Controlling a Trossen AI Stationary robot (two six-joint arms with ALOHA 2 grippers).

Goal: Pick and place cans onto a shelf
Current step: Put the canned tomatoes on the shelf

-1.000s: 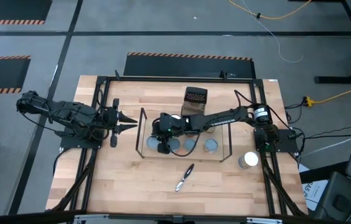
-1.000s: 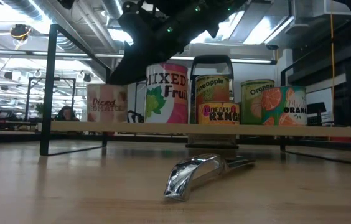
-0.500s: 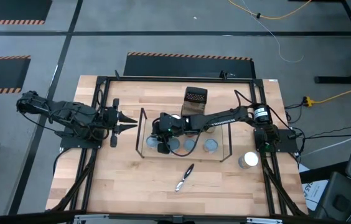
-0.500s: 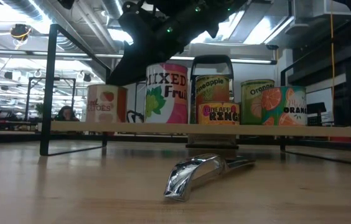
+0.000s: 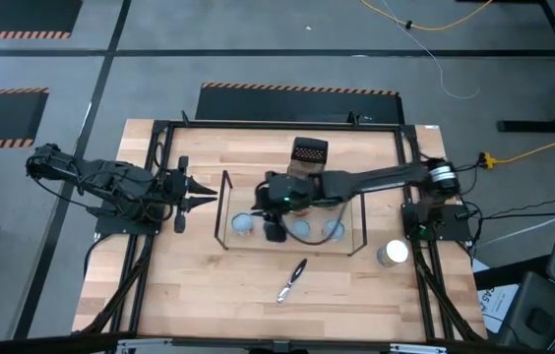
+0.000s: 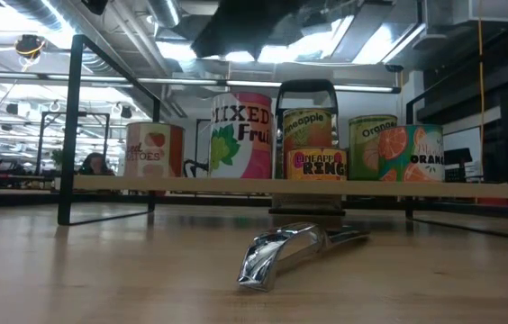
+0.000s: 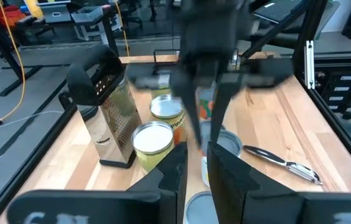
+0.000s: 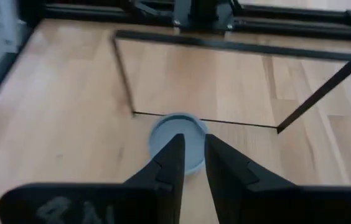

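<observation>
Right gripper (image 5: 275,234) lifted back off leftmost can (image 5: 244,222), fingers slightly parted, empty; can left standing on shelf (image 5: 220,208). Left gripper (image 5: 206,194) idle beside shelf, nearly closed, empty.

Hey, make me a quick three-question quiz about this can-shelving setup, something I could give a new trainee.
1. True or false: the silver-topped can near the right arm's base stands on the shelf.
2. Which claw hangs over the shelf? A) left claw B) right claw C) both
3. What lies on the table on the near side of the shelf, in front of the row of cans?

Key
1. False: it stands on the table, outside the shelf's wire frame.
2. B: the left claw waits beside the shelf's left end.
3. A shiny metal tool, lying flat on the wood.
</observation>
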